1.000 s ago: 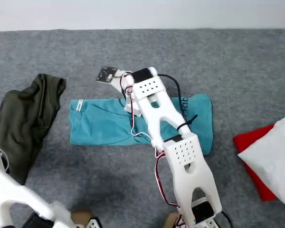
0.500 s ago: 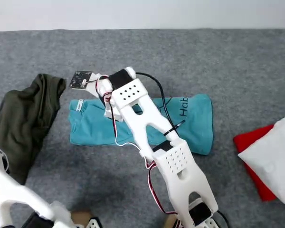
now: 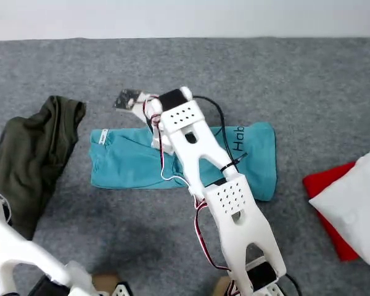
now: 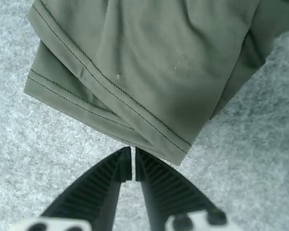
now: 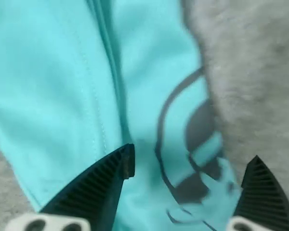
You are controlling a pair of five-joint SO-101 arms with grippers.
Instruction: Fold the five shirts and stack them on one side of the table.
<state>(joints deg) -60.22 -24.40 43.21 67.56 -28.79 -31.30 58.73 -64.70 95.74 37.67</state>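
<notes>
Poises the right gripper (image 5: 192, 156) spread wide above the teal shirt (image 5: 62, 96), grasping nothing. Rests the left gripper (image 4: 134, 151) clenched, empty, at the olive shirt (image 4: 149, 62) hem on the grey table (image 3: 296, 80).

The surface (image 3: 296, 74) is a grey, felt-like cloth that ends at a pale strip along the far edge. A teal shirt (image 3: 126, 161) lies flat near its middle, folded into a long band. A green shirt (image 3: 31, 154) lies crumpled toward the left of the high view, near the teal one but apart from it. A red shirt (image 3: 325, 184) lies at the right edge, with a white shirt (image 3: 356, 200) on top.
</notes>
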